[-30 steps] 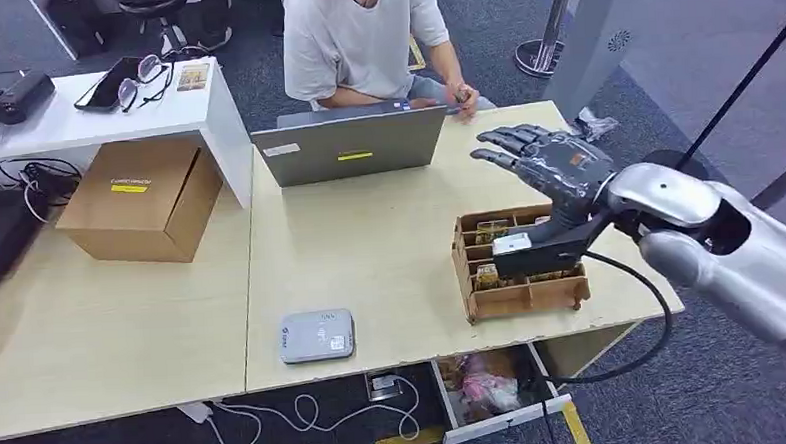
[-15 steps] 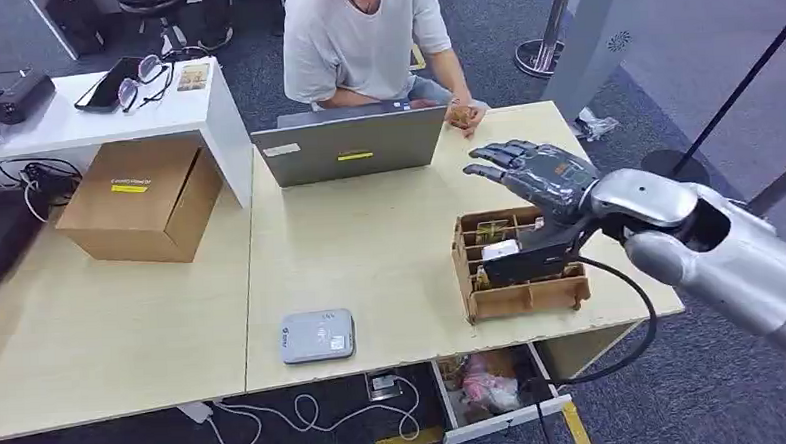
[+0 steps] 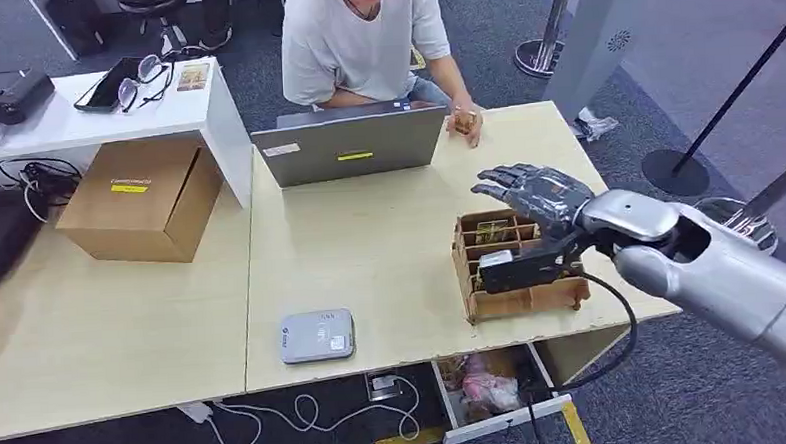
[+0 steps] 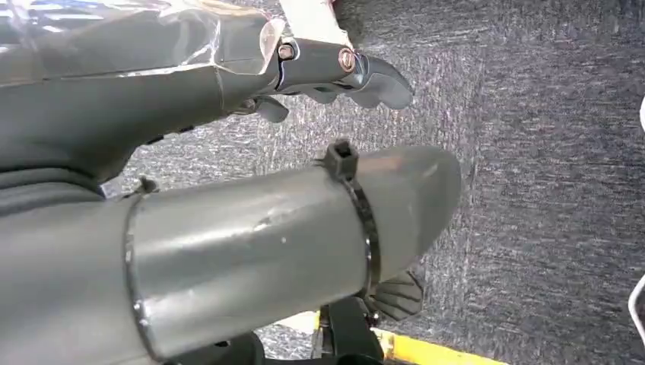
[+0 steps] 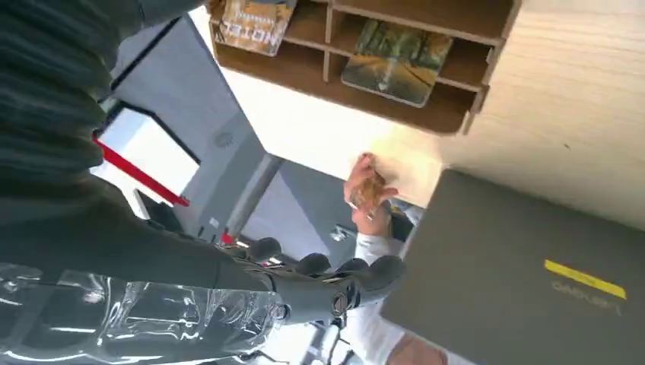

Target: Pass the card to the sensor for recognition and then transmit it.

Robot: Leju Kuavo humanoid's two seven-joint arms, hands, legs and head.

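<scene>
Seen from the head camera, the robot's right hand [image 3: 533, 194] hovers empty, fingers spread, over the compartmented wooden card box [image 3: 517, 299] on the counter [image 3: 370, 253]; a clean pick likely means lowering straight onto one card. The grey card reader [image 3: 317, 335] waits well apart. Right wrist view: a card [image 5: 395, 61] lies in its compartment. Left wrist view: the left hand [image 4: 335, 72] hangs over carpet; its grip cannot be told.
</scene>
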